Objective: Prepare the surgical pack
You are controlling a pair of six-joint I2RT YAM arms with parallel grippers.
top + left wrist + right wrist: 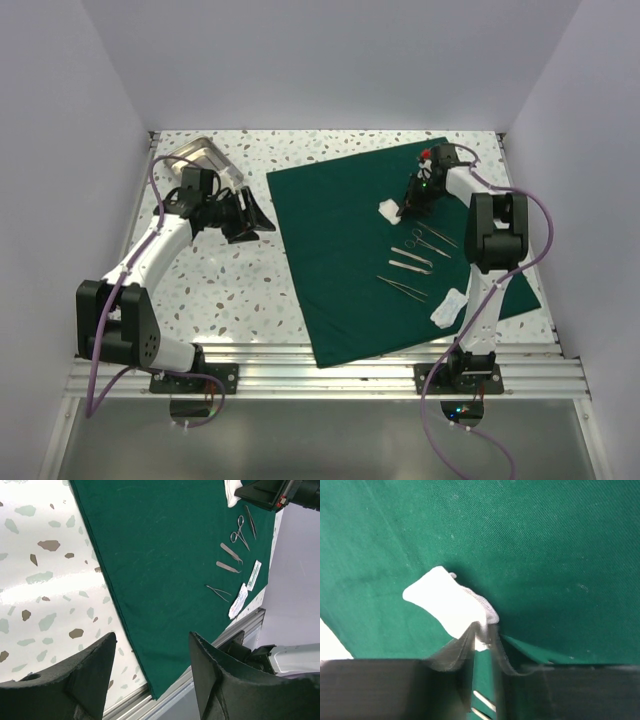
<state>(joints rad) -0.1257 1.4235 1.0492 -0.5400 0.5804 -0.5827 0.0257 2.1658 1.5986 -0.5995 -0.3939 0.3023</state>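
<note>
The dark green drape of the surgical pack [350, 260] lies flat across the middle and right of the table, and also shows in the left wrist view [165, 555] and under the right wrist [545, 540]. A small white gauze square [386, 209] rests on its far part. My right gripper [408, 208] is down at the gauze's right edge. In the right wrist view the jaws [482, 632] are pinched together on the near edge of the gauze [445, 602]. My left gripper [262, 215] hovers left of the drape, open and empty [152, 640].
Scissors [418, 238], tweezers [410, 265] and forceps [402, 287] lie in a row on the drape's right half. A white packet [448, 307] lies near the drape's right corner. A shiny steel tray [200, 158] sits at the back left. White walls enclose the table.
</note>
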